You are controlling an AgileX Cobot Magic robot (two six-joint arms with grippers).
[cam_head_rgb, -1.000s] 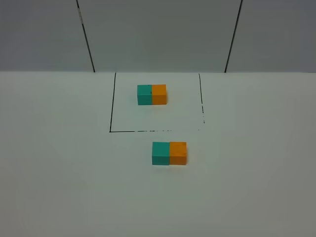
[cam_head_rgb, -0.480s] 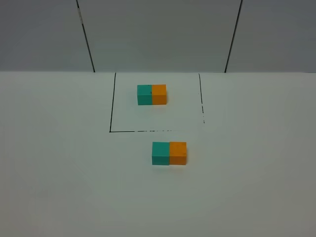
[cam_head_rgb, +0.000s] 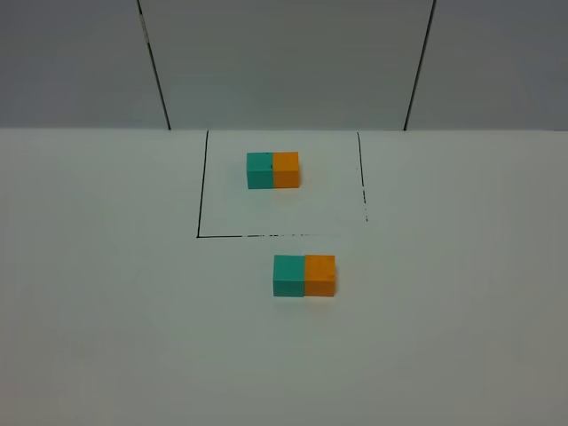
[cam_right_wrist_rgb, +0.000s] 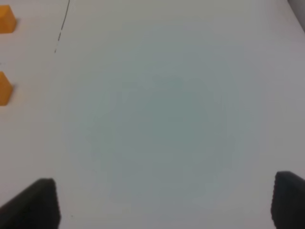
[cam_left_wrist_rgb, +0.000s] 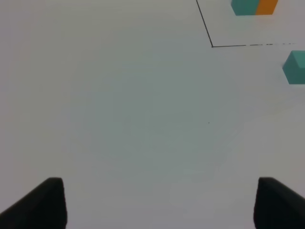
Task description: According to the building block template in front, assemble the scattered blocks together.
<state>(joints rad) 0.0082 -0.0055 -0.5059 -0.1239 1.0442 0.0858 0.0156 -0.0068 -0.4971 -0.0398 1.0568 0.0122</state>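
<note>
A plain white table [cam_head_rgb: 106, 311] fills the scene, backed by a pale grey wall [cam_head_rgb: 284, 62] split by two dark vertical seams. A thin black outline [cam_head_rgb: 198, 191] marks a rectangle on the far part of the table, its near line broken in places.

Inside that rectangle sits the building block template [cam_head_rgb: 273, 170], teal on the left and orange on the right, joined. Just outside the near line, the teal cube [cam_head_rgb: 288, 275] and the orange cube [cam_head_rgb: 320, 275] lie side by side, touching, in the same order.

Neither arm shows in the high view. The left gripper [cam_left_wrist_rgb: 157, 205] hangs over bare table, jaws spread wide and holding nothing, the teal cube well off to its side. The right gripper [cam_right_wrist_rgb: 164, 202] likewise stands open and empty, the orange cube far from its fingertips.
</note>
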